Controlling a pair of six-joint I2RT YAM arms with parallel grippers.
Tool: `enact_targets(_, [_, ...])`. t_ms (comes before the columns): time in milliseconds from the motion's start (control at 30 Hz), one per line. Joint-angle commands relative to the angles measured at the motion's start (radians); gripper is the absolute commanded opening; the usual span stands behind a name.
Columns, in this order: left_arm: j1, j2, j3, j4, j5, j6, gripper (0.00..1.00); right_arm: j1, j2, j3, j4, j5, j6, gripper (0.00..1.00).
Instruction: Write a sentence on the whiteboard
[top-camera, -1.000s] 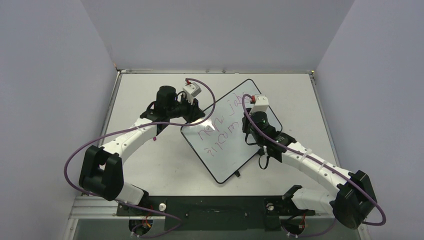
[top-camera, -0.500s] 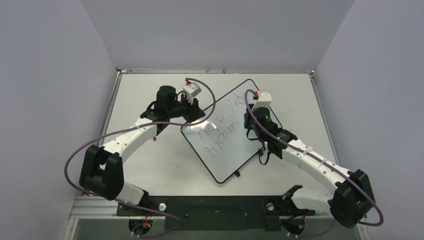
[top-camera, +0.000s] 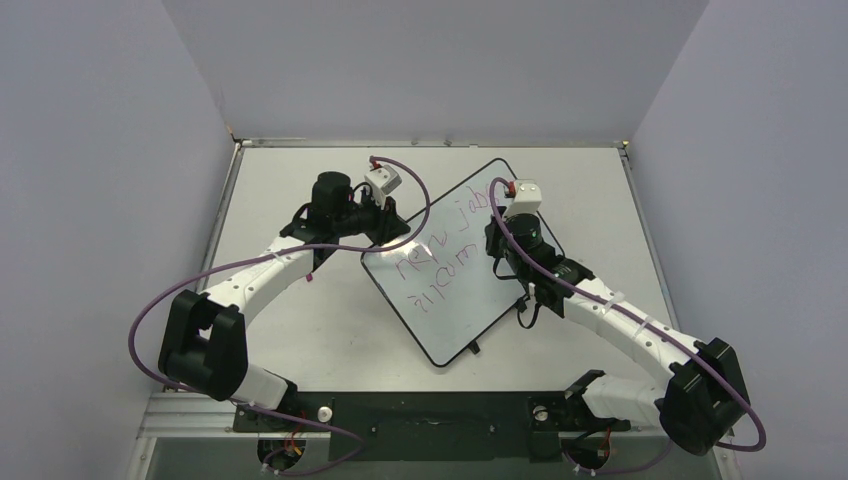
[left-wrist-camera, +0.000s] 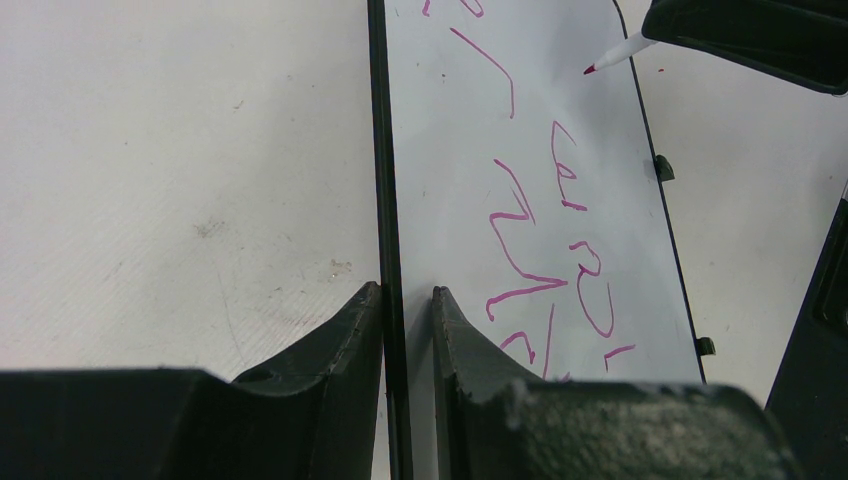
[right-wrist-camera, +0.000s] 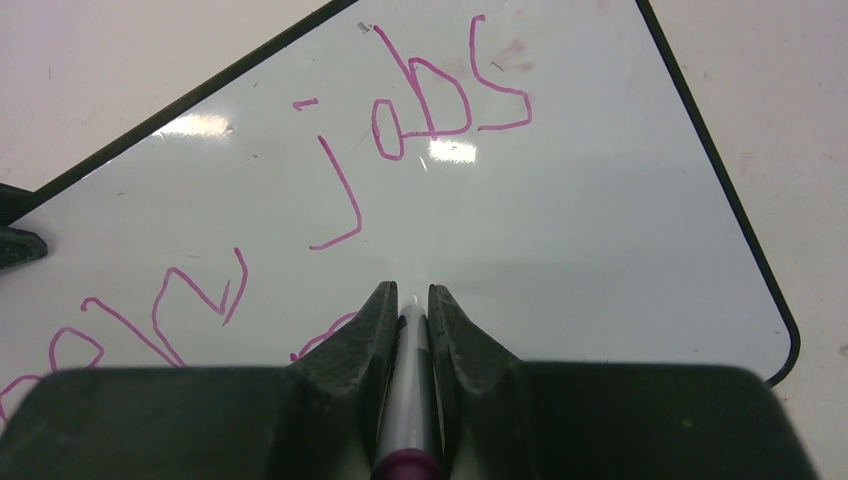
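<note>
- Whiteboard (top-camera: 470, 310): it is propped at a slant over the pale grey table (top-camera: 300, 320), turned on a diagonal near the middle. One rounded corner points toward the back wall and another toward the arm bases. It sits between the two arms.
- Its thin black frame carries two small black tabs (left-wrist-camera: 662, 167) on the long edge that faces the right arm.
- Sentence (top-camera: 440, 255): pink-magenta handwritten strokes in two lines run across the half of the board nearer the left arm. In the right wrist view the upper line ends in a word that reads "jobs". Only a bit of the lower line shows by the fingers, and it is too cut off to read.
- Left gripper (left-wrist-camera: 405, 292): the jaws are pinched on the board's black frame at the long edge nearest the left arm. One finger is on the table side and the other on the white surface, with the edge between them.
- Right gripper (right-wrist-camera: 412, 292): the jaws are clamped together on a slim white marker pen (right-wrist-camera: 408, 400) with a magenta band at its rear. It points down at bare board just below the "jobs" word.
- In the left wrist view the pen's pink tip is over the white surface near the tabbed edge. Whether it touches the board cannot be told.
- Purple cables (top-camera: 135, 340) loop out from both arms.
</note>
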Motion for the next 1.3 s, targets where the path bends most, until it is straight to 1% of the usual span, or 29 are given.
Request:
enact_targets(0, [0.014, -0.024, -0.005, 0.029, -0.023, 0.047, 0.0, -0.006, 0.004, 0.016, 0.05, -0.017, 0.0, 0.0])
enact_targets(433, [0.014, -0.029, -0.006, 0.03, -0.02, 0.048, 0.0, -0.017, 0.073, 0.047, 0.051, -0.018, -0.003, 0.0])
enact_targets(633, [0.014, -0.026, -0.005, 0.032, -0.018, 0.047, 0.0, -0.023, 0.089, 0.036, 0.082, -0.021, -0.004, 0.0])
enact_targets(1267, [0.014, -0.027, -0.005, 0.035, -0.012, 0.045, 0.0, -0.025, 0.048, -0.054, 0.073, -0.026, 0.019, 0.0])
